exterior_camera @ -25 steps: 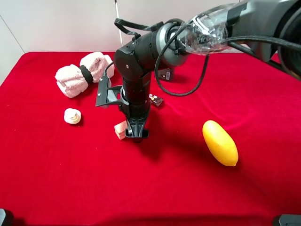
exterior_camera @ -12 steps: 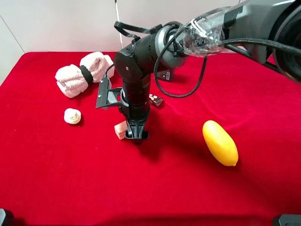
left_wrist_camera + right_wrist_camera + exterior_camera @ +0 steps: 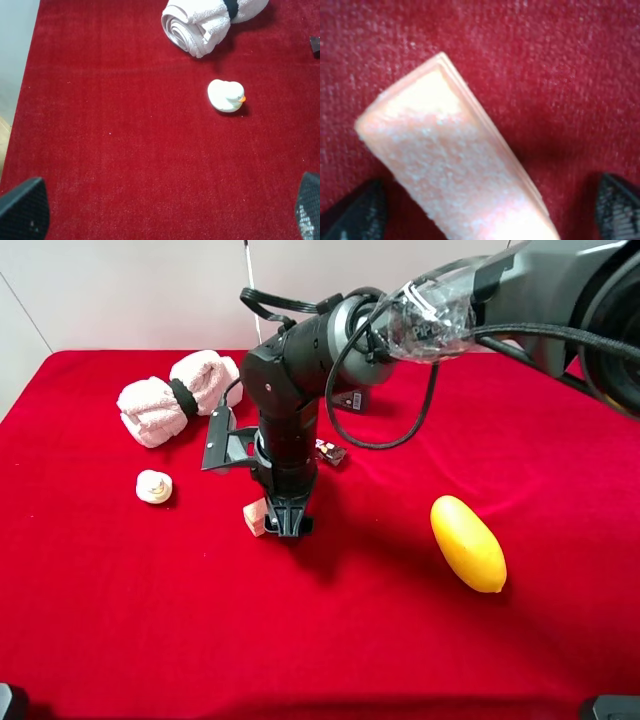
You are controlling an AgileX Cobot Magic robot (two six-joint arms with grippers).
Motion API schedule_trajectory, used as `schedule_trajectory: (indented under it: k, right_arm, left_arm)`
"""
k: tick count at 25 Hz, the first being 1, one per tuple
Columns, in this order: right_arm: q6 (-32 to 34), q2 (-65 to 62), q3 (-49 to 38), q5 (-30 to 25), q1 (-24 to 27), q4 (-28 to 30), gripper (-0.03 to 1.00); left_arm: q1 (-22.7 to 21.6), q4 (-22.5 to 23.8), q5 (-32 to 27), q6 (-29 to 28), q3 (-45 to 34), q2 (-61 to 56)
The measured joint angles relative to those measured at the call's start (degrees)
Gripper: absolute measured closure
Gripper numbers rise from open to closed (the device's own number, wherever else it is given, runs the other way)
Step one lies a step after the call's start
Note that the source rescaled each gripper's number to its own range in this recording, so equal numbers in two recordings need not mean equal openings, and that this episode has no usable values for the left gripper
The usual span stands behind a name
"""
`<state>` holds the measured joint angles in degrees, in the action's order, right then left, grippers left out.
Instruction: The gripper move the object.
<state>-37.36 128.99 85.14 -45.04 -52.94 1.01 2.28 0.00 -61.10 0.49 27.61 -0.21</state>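
Observation:
The object, a small pale pink block [image 3: 256,517], lies on the red cloth left of centre. My right gripper [image 3: 283,528] reaches across from the right and points straight down, its tips at the cloth just right of the block. In the right wrist view the block [image 3: 450,165] fills part of the frame and runs between the two black fingertips [image 3: 355,215]. The fingertips stand wide apart, with red cloth showing beside the block. The right gripper [image 3: 487,210] is open. My left gripper [image 3: 165,207] is open and empty above bare cloth; it is out of the high view.
A rolled pink towel [image 3: 178,395] with a black band lies at the back left. A small white duck [image 3: 153,486] sits left of the block. A yellow oval fruit [image 3: 467,543] lies to the right. A small dark item [image 3: 331,452] lies behind the arm.
My right arm has shifted very slightly to the left. The block stays in almost the same spot beside the fingertips.

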Motion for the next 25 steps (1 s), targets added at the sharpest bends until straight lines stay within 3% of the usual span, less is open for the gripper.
schedule_trajectory:
  k: [12,20,25]
  right_arm:
    - [0.1,0.0,0.0,-0.1,-0.1,-0.2,0.69]
    - [0.1,0.0,0.0,-0.1,-0.1,-0.3,0.89]
    - [0.1,0.0,0.0,-0.2,-0.1,-0.3,0.9]
  left_arm:
    - [0.0,0.0,0.0,0.0,0.0,0.0]
    - [0.0,0.0,0.0,0.0,0.0,0.0]
    - [0.0,0.0,0.0,0.0,0.0,0.0]
